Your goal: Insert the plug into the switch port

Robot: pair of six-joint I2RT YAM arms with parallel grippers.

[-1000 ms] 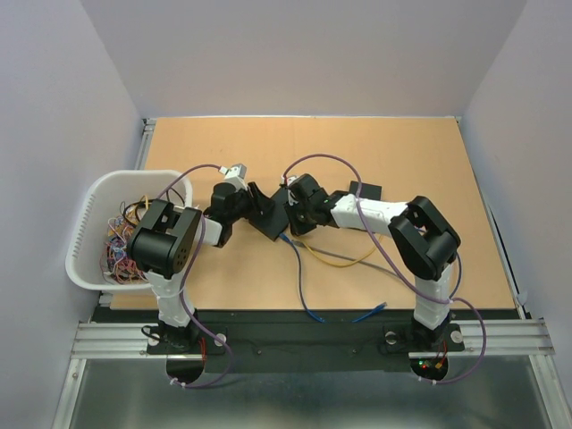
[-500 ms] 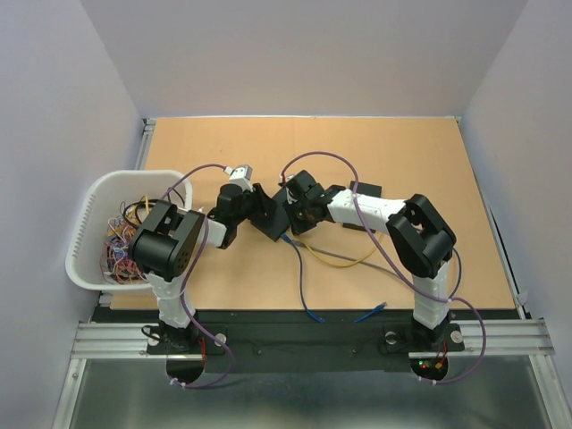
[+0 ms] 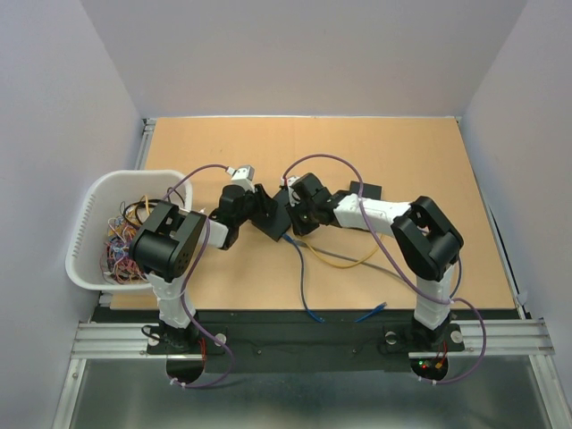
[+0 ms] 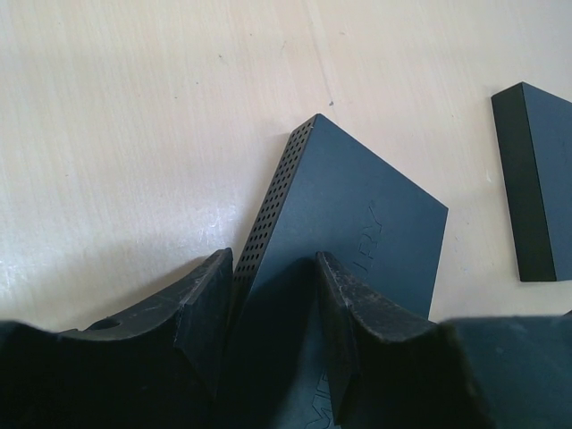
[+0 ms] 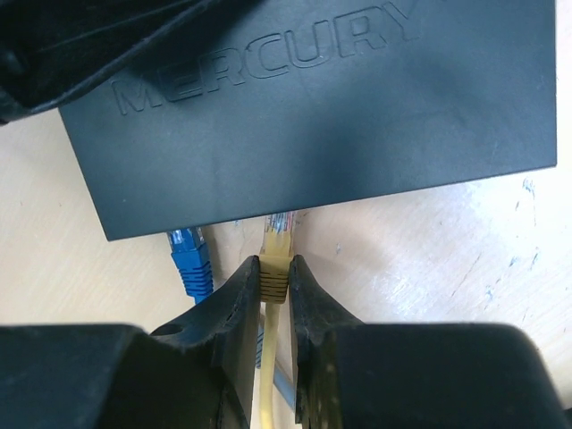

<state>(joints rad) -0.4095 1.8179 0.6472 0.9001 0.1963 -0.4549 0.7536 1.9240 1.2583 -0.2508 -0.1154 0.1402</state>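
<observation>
While the yellow plug (image 5: 275, 261) sits pinched by its boot at lower centre of the right wrist view, its clear tip reaches up to the near edge of the black Mercury switch (image 5: 313, 107). Most of the connector still shows below that edge, so it does not look seated. The port face itself is hidden, and how far the tip has entered cannot be told.

The right gripper (image 5: 273, 279) is clenched on the plug, and its grip has not altered over the last second. In the overhead view it has stayed where it was, and so has the switch. I read this as a steady hold, not a push home.

The left gripper (image 4: 273, 268) is clamped across the switch body at bottom centre of its own view, its hold unchanged, tilting the casing off the wooden table (image 3: 402, 152).

A blue plug (image 5: 189, 255) sits in the switch just left of the yellow one. A second black box (image 4: 536, 179) rests apart at the upper right. The white basket (image 3: 98, 192) of cables stands at the far left.
</observation>
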